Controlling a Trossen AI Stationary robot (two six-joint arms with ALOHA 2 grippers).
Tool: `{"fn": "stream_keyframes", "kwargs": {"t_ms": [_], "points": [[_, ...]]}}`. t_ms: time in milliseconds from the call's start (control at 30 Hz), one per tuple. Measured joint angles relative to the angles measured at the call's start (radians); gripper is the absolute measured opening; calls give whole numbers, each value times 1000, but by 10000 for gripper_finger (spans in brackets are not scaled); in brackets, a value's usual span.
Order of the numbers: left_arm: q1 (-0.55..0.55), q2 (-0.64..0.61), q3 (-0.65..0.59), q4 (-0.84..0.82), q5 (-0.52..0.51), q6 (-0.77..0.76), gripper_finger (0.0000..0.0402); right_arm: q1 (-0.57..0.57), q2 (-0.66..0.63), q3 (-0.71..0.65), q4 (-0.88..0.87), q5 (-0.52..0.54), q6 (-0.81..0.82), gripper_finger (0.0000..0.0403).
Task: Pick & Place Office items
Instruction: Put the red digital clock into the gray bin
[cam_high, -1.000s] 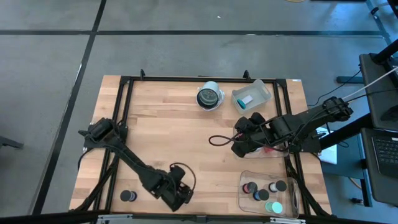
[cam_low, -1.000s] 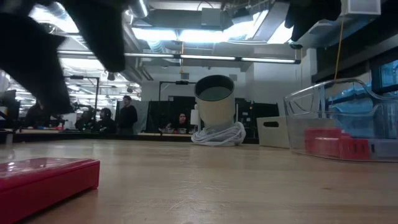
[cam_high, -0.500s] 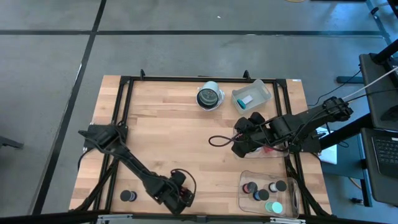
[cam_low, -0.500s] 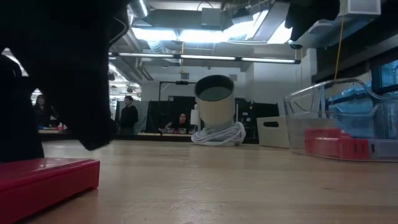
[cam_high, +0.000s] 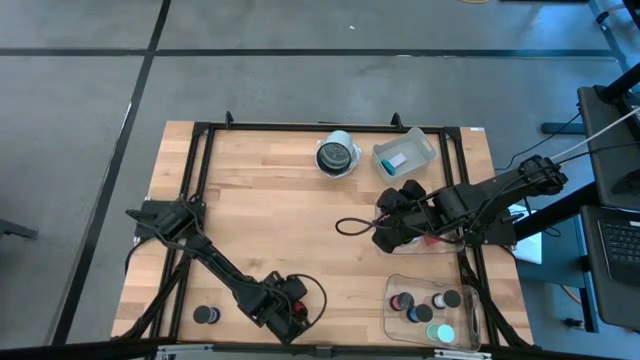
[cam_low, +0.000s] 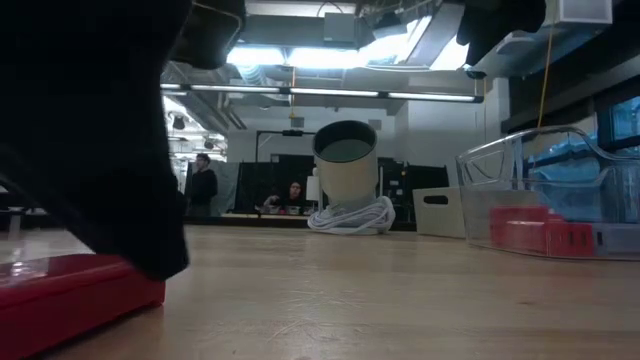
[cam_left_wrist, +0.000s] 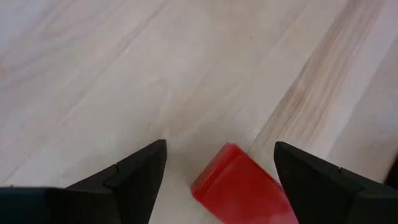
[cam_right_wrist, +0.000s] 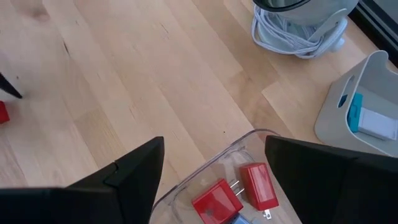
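Red block (cam_left_wrist: 245, 185) on bare wood table (cam_high: 270, 215) near its front edge, left gripper (cam_left_wrist: 217, 171) spread wide around it, black disc (cam_high: 205, 315) beside, clear bin (cam_high: 432, 311) holding discs, right gripper (cam_right_wrist: 214, 174) open over bin (cam_right_wrist: 205, 180) with red blocks.

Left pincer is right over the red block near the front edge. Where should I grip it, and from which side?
Grip the red block across its two long flat sides, coming straight down from above. It lies flat on the table with bare wood all round, and the open left pincer already straddles its near end, so lowering and closing should probably catch it.
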Motion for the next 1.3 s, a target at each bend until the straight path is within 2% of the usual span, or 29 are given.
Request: {"fn": "stream_keyframes", "kwargs": {"t_ms": [167, 367, 600, 867, 1000, 1200, 1300], "points": [[5, -1, 0, -19, 35, -48, 269, 0, 0, 0, 4, 0, 0, 284], [5, -6, 1, -15, 147, -167, 241, 0, 0, 0, 5, 0, 0, 284], [6, -8, 2, 38, 295, -238, 240, 0, 0, 0, 26, 0, 0, 284], [3, -5, 2, 78, 327, -241, 239, 0, 0, 0, 26, 0, 0, 284], [-1, -4, 2, 82, 293, -138, 237, 0, 0, 0, 26, 0, 0, 284], [-2, 0, 25, 58, 298, 272, 227, 0, 0, 0, 26, -7, 0, 284], [2, -1, 53, 14, 278, 406, 228, 0, 0, 0, 26, -11, 12, 284]]}}
